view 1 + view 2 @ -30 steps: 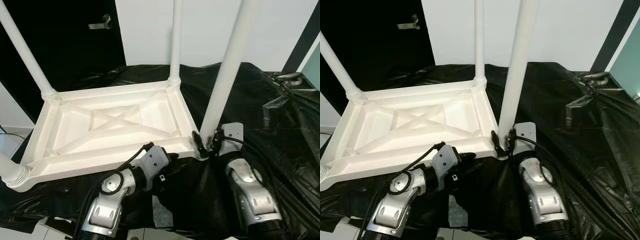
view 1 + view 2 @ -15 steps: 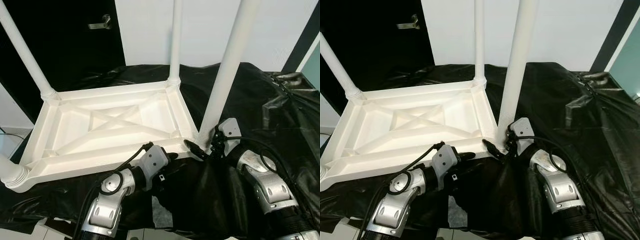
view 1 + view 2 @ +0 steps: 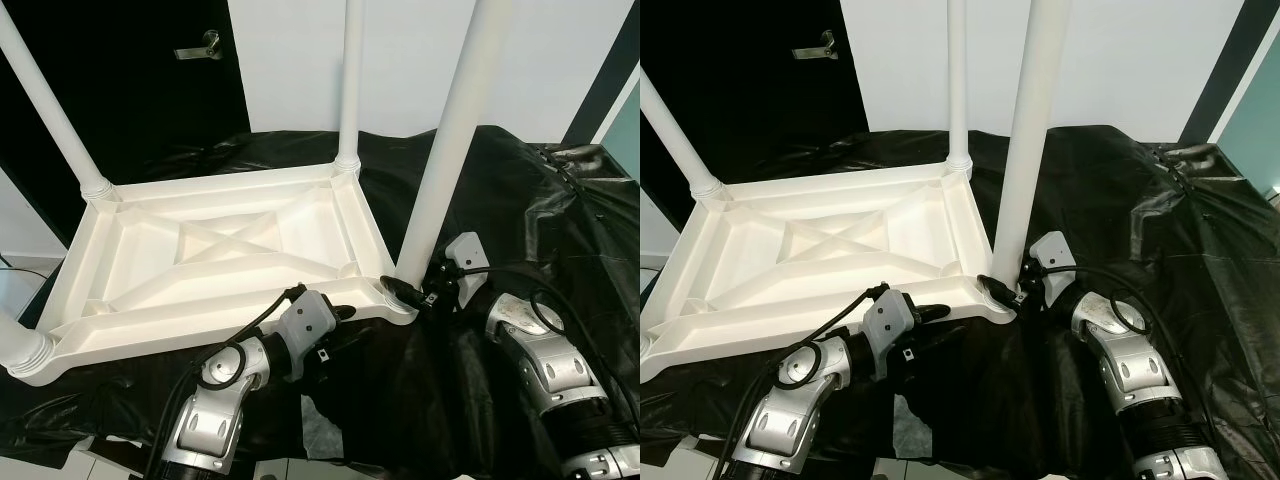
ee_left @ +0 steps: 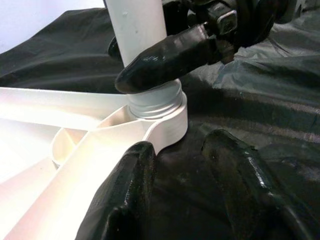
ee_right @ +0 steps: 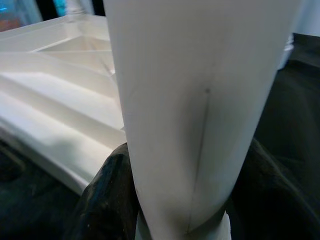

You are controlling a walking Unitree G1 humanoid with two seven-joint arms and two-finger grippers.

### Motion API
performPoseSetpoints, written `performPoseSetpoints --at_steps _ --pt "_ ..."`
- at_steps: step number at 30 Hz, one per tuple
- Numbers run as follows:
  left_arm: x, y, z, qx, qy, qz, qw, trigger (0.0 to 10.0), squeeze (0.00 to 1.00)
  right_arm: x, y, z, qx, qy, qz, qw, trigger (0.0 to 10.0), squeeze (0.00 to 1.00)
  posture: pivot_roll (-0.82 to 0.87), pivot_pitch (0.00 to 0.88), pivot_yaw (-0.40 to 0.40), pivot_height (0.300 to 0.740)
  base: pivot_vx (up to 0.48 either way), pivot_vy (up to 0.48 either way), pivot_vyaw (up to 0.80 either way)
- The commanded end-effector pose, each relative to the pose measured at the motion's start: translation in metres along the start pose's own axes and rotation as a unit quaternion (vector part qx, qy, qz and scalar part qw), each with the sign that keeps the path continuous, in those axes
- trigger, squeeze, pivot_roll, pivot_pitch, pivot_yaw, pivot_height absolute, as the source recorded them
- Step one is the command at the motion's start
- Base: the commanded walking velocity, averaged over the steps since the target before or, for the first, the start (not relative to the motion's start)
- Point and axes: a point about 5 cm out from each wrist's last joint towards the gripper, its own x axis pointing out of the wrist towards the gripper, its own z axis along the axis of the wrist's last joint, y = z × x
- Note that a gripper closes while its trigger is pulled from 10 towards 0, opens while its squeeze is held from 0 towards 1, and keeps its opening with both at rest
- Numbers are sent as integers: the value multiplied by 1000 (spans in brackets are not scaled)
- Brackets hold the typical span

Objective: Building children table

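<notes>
Black sheet (image 3: 520, 200) under white table (image 3: 220, 260)

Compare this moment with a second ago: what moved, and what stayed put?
The right gripper, clamped on the base of the near-right leg, has turned about it: its arm swung out to the robot's right, as if screwing the leg into its socket. The upside-down white table, its other legs and the left gripper, open by the table's near edge, stayed as they were.
</notes>
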Motion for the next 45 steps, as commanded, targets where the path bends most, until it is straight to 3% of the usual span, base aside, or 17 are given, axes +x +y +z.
performPoseSetpoints --at_steps 1,8,10,13,14,15,16,19,31,32,39,45 --pt "-2 7 -3 0 11 73 997 10000 0 -3 8 -18 7 48 -22 999 10000 0 57 0 13 740 0 0 0" --pt "-3 6 -3 0 11 73 997 10000 0 -1 20 -18 43 40 -88 994 10000 0 62 0 8 740 0 0 0" --pt "-4 6 -3 -1 12 74 997 10000 0 1 29 -15 58 28 -149 987 10000 0 61 0 6 740 0 0 0" --pt "-4 6 -3 -1 12 74 997 10000 0 2 31 -13 61 25 -172 983 10000 0 61 0 6 740 0 0 0" --pt "-4 6 -3 -1 12 75 997 10000 0 4 33 -11 51 24 -223 973 10000 0 60 0 0 740 0 0 0" --pt "-4 6 -3 -1 12 75 997 10000 0 4 33 -11 51 24 -223 973 10000 0 60 0 0 740 0 0 0" --pt "-4 6 -3 -1 13 74 997 10000 0 4 37 -9 50 20 -288 956 10000 0 64 0 -3 740 0 0 0" --pt "-5 6 -3 -2 14 76 997 10000 0 7 47 -8 73 14 -290 954 10000 0 64 0 -4 740 0 0 0" --pt "-6 4 -4 -2 16 78 997 10000 0 5 50 -2 103 -10 -282 954 10000 0 64 0 -10 740 0 0 0" --pt "-5 4 -4 -4 15 78 997 10000 0 4 49 0 104 -19 -288 952 10000 1000 63 0 -11 740 0 0 0" --pt "-4 3 -4 -6 15 81 997 10000 0 -2 43 3 104 -38 -284 952 10000 1000 61 0 -15 740 0 0 0" --pt "-5 7 -3 -5 13 89 996 10000 0 -14 29 4 101 -67 -197 973 10000 1000 62 0 -14 740 0 0 0"
